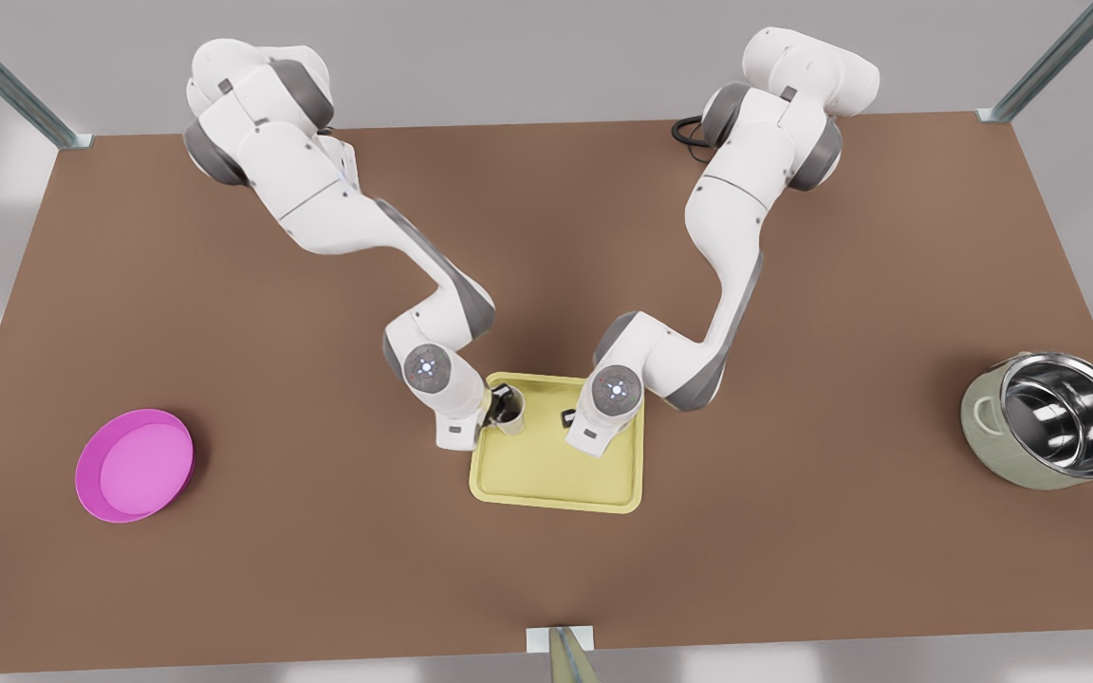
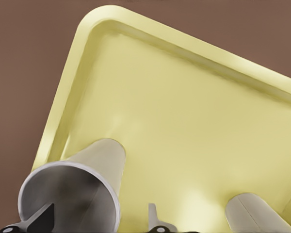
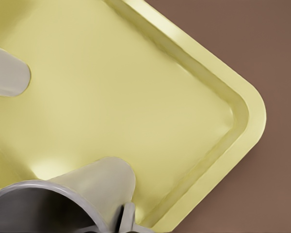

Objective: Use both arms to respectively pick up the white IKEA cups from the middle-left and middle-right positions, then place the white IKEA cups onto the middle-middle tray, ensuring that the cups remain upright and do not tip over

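Observation:
The pale yellow tray [image 1: 556,479] lies mid-table. One white cup [image 1: 511,410] stands upright at the tray's corner on the front view's left. My left gripper [image 1: 499,410] straddles that cup's wall, open. In the left wrist view, the cup [image 2: 87,179] has one finger inside it and the other finger [image 2: 153,217] outside, clear of the wall, over the tray [image 2: 184,111]. The second cup [image 2: 254,213] stands farther along. My right gripper [image 1: 570,419] is shut on the second cup [image 3: 94,187], pinching its wall above the tray [image 3: 126,82]. The first cup [image 3: 7,75] shows beyond.
A round pink bowl [image 1: 136,465] sits at the front view's left. A large steel pot [image 1: 1054,422] stands at the far right. Brown table [image 1: 793,531] surrounds the tray, with metal frame posts at its corners.

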